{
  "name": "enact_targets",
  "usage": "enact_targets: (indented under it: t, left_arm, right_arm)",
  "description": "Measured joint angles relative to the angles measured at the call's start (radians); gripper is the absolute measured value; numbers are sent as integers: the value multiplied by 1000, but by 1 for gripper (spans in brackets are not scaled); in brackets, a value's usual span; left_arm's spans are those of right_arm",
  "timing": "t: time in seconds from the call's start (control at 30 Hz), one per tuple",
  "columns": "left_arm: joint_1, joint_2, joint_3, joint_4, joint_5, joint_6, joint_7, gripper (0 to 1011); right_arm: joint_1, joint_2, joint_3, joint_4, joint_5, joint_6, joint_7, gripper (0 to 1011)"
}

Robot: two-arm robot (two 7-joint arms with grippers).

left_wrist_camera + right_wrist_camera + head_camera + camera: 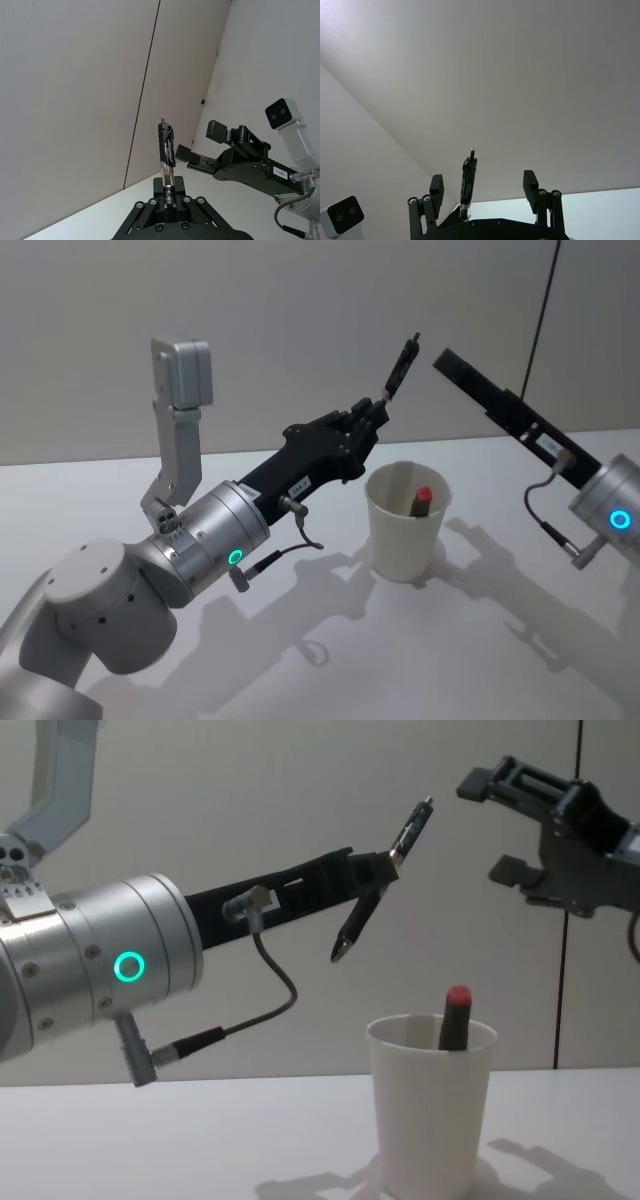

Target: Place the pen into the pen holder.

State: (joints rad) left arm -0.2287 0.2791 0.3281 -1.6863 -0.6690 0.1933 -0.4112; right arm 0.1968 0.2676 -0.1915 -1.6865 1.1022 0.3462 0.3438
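Holding the slim black plastic pen (357, 923) mid-barrel, the left gripper (385, 867) has its fingers pinched tight on it. We see the pen in the air at about 11 o'clock of the plain white tapered paper cup (400, 540). It is tilted, with the writing end down and not yet over the rim. The cup stands on the white tabletop (500, 640) and already has a red-capped dark marker (422, 500) leaning inside. The right gripper (500, 828) hangs at 2 o'clock of the cup, jaws spread wide with nothing between them. We judge the pen light, stiff and smooth-barrelled, so it could slip or pivot. A mid-barrel pinch suits it, leaving the lower half free to enter. We judge the paper cup light and easy to tip, so a rim knock is the risk.
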Motion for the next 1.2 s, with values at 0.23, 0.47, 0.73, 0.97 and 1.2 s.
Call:
enact_targets:
  t: [0.23, 0.47, 0.73, 0.97, 1.2]
  left_arm:
    - [0, 0, 0, 0, 0, 0, 0, 119]
    - [0, 0, 0, 0, 0, 0, 0, 119]
    - [0, 0, 0, 0, 0, 0, 0, 119]
    - [0, 0, 0, 0, 0, 0, 0, 119]
    - [0, 0, 0, 0, 0, 0, 0, 119]
  right_arm:
    - [21, -8, -13, 20, 9, 31, 9, 1001]
    - [38, -17, -29, 41, 4, 45, 11, 1002]
    - [60, -33, -50, 71, -13, 45, 21, 1001]
    - [77, -45, -63, 94, -26, 41, 36, 1001]
    - [98, -59, -79, 122, -38, 34, 55, 1001]
